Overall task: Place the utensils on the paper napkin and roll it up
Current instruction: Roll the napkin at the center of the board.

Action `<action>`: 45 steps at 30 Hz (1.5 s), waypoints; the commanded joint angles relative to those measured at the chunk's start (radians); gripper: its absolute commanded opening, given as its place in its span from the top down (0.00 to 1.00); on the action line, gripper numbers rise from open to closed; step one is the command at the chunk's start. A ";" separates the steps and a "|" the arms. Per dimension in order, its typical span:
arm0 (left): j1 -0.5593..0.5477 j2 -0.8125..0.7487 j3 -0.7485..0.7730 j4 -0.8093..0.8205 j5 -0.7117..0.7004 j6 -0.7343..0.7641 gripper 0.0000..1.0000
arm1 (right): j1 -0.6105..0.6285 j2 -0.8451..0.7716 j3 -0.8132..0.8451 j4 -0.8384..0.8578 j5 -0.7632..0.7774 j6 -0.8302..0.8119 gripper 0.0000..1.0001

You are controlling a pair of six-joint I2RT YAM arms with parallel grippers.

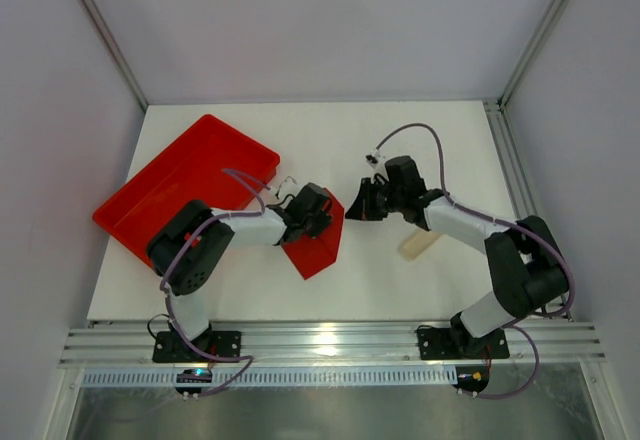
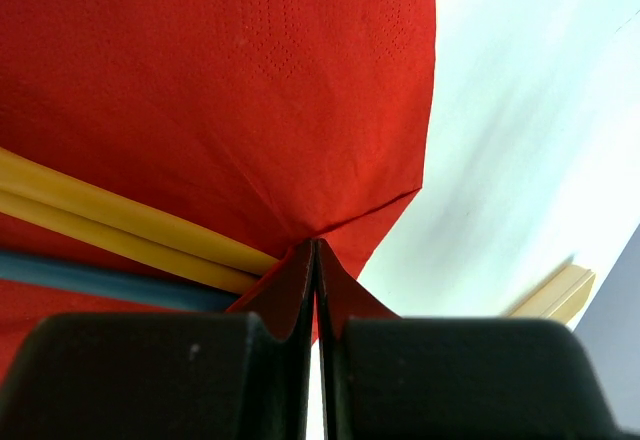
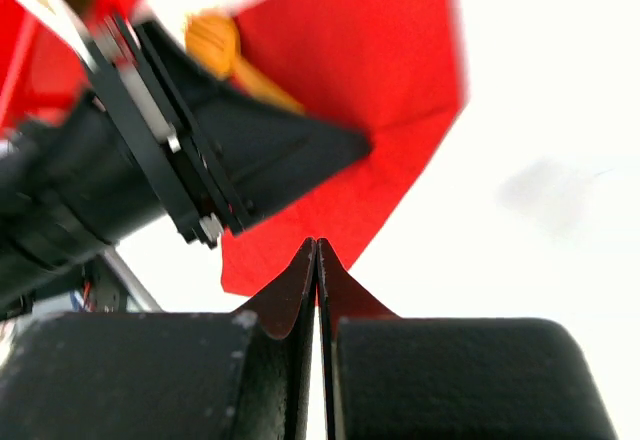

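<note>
The red paper napkin lies at the table's middle, its right corner raised. My left gripper is shut, and its tips pinch a fold of the napkin, with a crease running out from them. Two tan utensils lie across the napkin just left of the fingers. One rounded end shows behind the left gripper. A pale wooden block rests on the bare table under my right arm. My right gripper is shut, its tips at the napkin's right edge.
A large red tray stands at the back left, partly under the left arm. A blue strip runs below the utensils. The pale block on the table also shows at the right of the left wrist view.
</note>
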 commanded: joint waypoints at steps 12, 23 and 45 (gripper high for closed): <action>0.010 0.022 -0.008 -0.051 0.021 0.054 1.00 | -0.103 0.315 0.517 -0.230 -0.132 -0.258 0.86; 0.010 0.014 0.007 -0.102 0.028 0.080 1.00 | -0.111 0.573 0.797 -0.391 -0.230 -0.349 0.66; -0.016 -0.003 0.018 -0.160 -0.005 0.063 1.00 | -0.068 0.762 0.835 -0.416 -0.376 -0.390 0.62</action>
